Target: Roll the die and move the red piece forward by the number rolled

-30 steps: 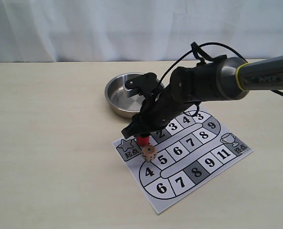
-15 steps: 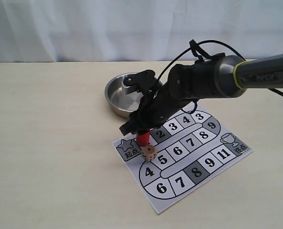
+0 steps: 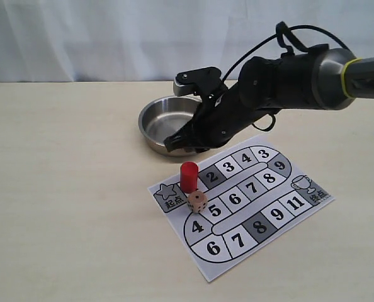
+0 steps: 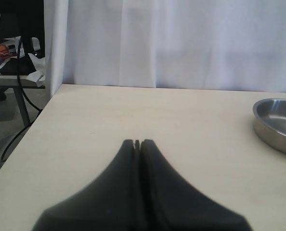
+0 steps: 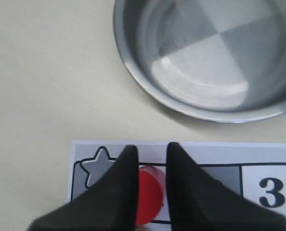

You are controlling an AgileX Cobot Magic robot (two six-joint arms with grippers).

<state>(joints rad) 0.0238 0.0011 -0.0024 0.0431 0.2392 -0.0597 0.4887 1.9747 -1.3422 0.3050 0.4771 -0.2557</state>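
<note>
The red piece (image 3: 189,176) stands upright by itself on the numbered paper board (image 3: 277,214), on the square just past the star square. Touching or nearly touching its near side is the tan die (image 3: 197,201), also on the board. My right gripper (image 3: 177,143) hangs open above and behind the piece, over the bowl's near rim. In the right wrist view its black fingers (image 5: 150,149) are spread, and the red piece (image 5: 150,195) shows far below between them. My left gripper (image 4: 137,142) is shut on nothing over bare table and is out of the exterior view.
A shallow steel bowl (image 3: 168,126) sits just behind the board, partly under the right arm; it also shows as the bowl (image 5: 210,57) and the bowl (image 4: 278,122) in the wrist views. A white curtain backs the table.
The right gripper, which was down around the red piece, has let go and risen back toward the bowl. The red piece now stands free; the die has not moved.
</note>
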